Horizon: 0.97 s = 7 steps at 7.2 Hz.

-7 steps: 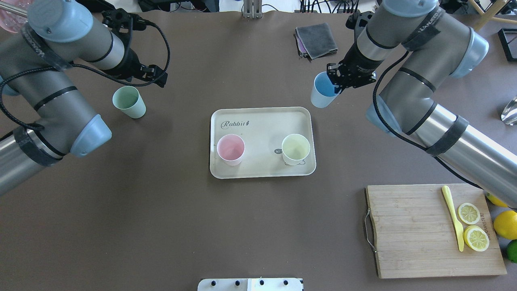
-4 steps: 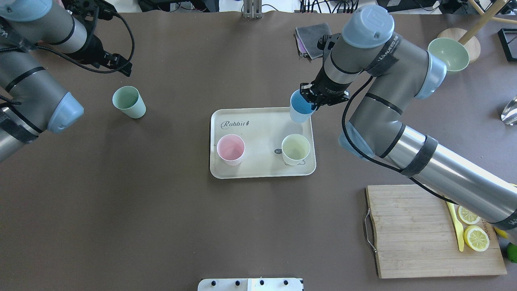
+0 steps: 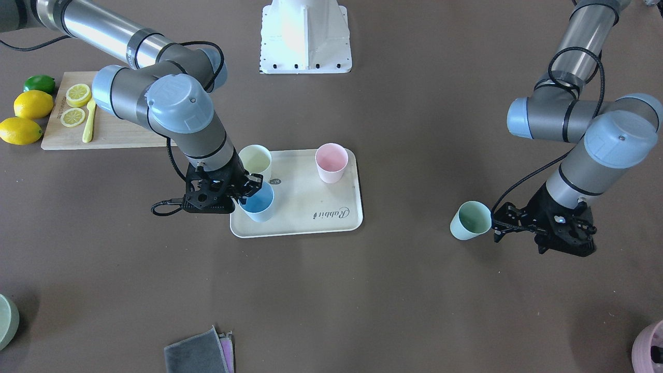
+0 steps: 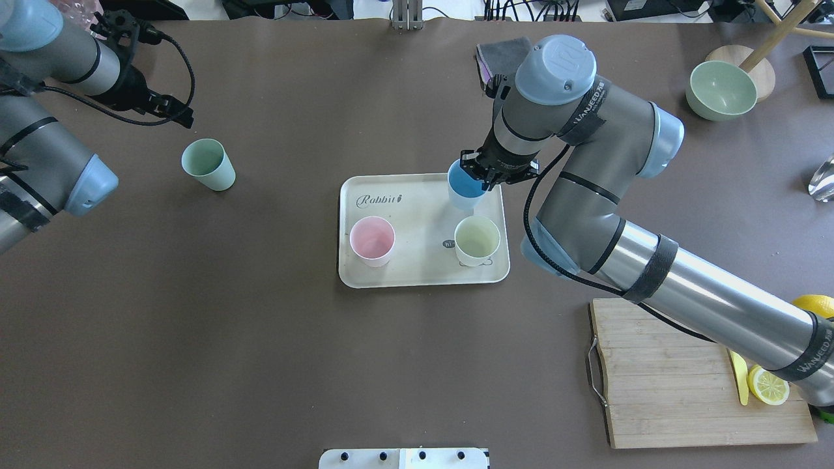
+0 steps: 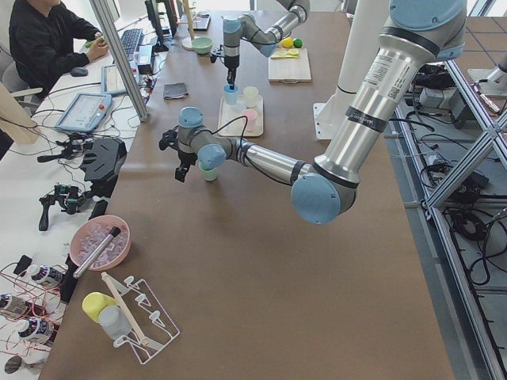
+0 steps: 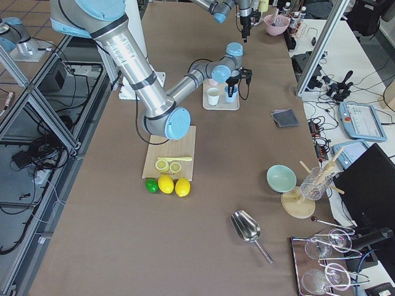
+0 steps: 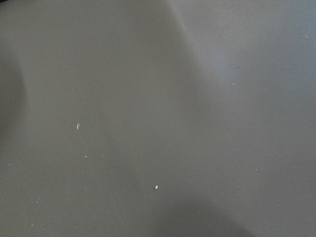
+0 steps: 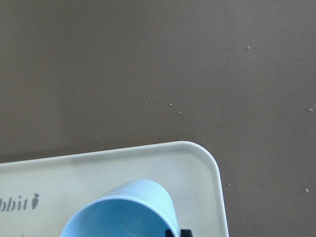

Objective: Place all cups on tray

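My right gripper [image 4: 486, 176] clamps the rim of the light blue matte tumbler [image 4: 465, 190] at the far right corner of the beige rimmed rectangular tray [image 4: 423, 212], where the pale yellow tumbler [image 4: 477, 240] and light pink tumbler [image 4: 372, 241] stand. The mint green tumbler [image 4: 208, 165] sits on the brown table [image 4: 260, 358], near my left gripper [image 3: 503, 224]; its jaws stand wide open.

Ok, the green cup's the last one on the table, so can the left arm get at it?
Probably yes. The mint green cup stands upright and alone on bare table, clear of the tray, and the left gripper hangs close by; the right gripper holds the light blue cup over the tray.
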Motion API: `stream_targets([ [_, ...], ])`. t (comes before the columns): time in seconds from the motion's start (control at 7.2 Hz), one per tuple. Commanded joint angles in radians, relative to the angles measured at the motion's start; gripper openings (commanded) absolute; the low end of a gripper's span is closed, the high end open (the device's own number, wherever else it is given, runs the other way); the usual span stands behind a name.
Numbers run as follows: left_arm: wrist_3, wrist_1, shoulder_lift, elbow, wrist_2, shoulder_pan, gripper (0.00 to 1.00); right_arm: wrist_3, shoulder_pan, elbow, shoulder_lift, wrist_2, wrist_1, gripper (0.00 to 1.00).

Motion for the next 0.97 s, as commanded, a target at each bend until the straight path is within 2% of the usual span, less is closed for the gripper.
stream_targets([
  [0.0, -0.005, -0.006, 0.034, -0.043, -0.042, 0.008, 0.97, 0.002, -0.002, -0.036, 0.001, -0.003, 0.059, 0.00],
  [0.42, -0.059, -0.006, 0.053, -0.060, -0.041, 0.037, 0.97, 0.002, -0.001, -0.041, -0.003, -0.003, 0.060, 0.00],
  [0.56, -0.064, -0.006, 0.053, -0.054, -0.035, 0.056, 0.97, 0.008, 0.001, -0.040, 0.003, -0.003, 0.060, 0.99],
  [0.69, -0.073, -0.007, 0.054, -0.056, -0.032, 0.065, 0.96, 0.029, 0.025, -0.029, 0.003, 0.013, 0.057, 1.00],
  [0.83, -0.076, -0.007, 0.054, -0.054, -0.032, 0.071, 0.81, 0.030, 0.057, -0.026, 0.003, 0.068, 0.053, 1.00],
])
